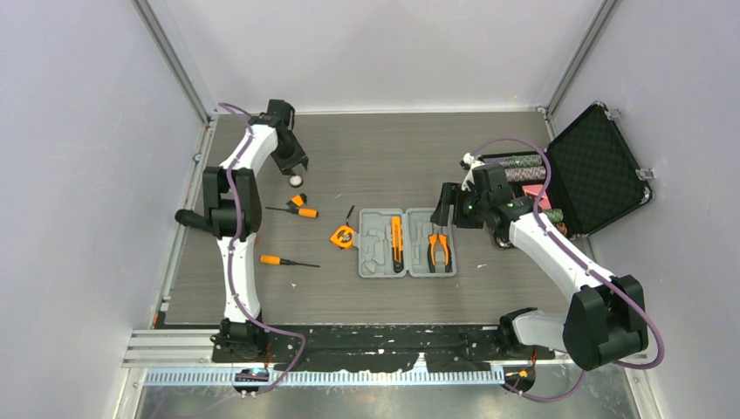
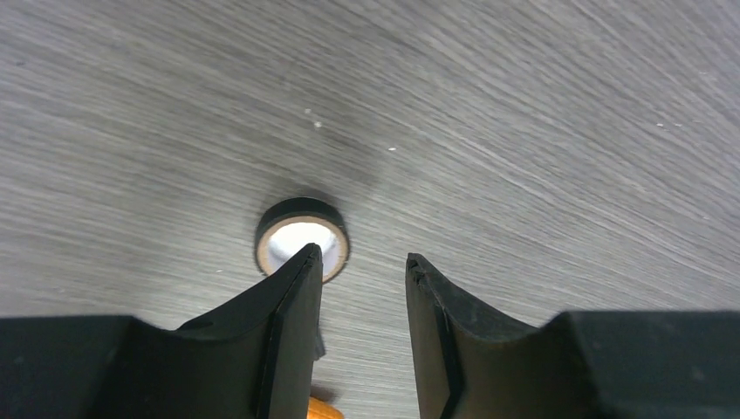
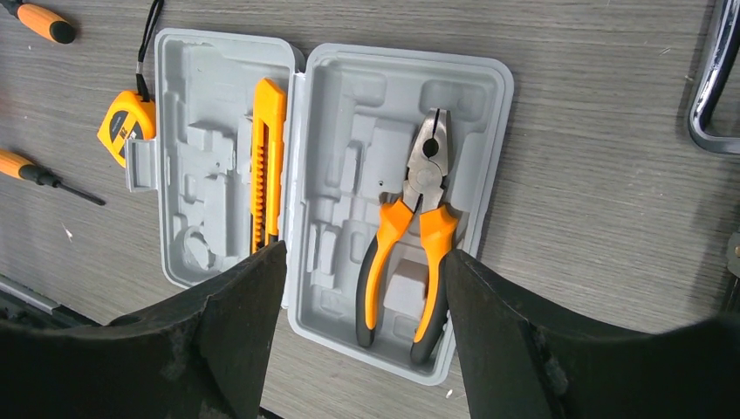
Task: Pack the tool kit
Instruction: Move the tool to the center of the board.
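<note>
Our grey case [image 3: 349,113] lies open on the table [image 1: 375,157], with the pliers [image 3: 410,244] and an orange knife [image 3: 266,161] in its slots. The tape measure [image 3: 126,127] sits just beside it. Our right gripper [image 3: 365,253] hangs above the case, fingers wide apart and holding nothing. Our left gripper [image 2: 362,255] is spread too, near a small roll of tape [image 2: 301,236].

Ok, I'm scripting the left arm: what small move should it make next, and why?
Probably nudge the left end effector sideways to centre it over the tape roll: it is open, but the roll lines up with one fingertip, not the gap between them.
</note>
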Action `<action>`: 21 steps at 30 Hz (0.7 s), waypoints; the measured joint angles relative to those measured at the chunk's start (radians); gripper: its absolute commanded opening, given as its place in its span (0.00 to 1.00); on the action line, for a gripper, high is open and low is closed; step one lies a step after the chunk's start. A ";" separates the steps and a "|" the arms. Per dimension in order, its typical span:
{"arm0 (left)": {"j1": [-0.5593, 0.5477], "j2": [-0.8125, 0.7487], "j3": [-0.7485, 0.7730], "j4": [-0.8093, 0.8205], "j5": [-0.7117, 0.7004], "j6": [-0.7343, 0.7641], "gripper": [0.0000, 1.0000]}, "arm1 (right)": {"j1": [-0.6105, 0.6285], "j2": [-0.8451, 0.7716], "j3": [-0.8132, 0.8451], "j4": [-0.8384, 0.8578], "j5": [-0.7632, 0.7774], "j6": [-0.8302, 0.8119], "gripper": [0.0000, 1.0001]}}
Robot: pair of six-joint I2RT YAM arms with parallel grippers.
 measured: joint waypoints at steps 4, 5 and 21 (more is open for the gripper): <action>0.000 0.003 0.001 0.023 0.050 -0.023 0.43 | -0.004 -0.006 -0.001 -0.001 0.000 0.000 0.72; 0.000 0.004 0.000 0.027 0.061 -0.029 0.43 | -0.006 -0.009 -0.001 0.000 0.000 0.000 0.72; -0.005 -0.055 -0.190 0.101 0.106 -0.072 0.43 | -0.012 -0.025 -0.009 -0.003 0.002 -0.003 0.72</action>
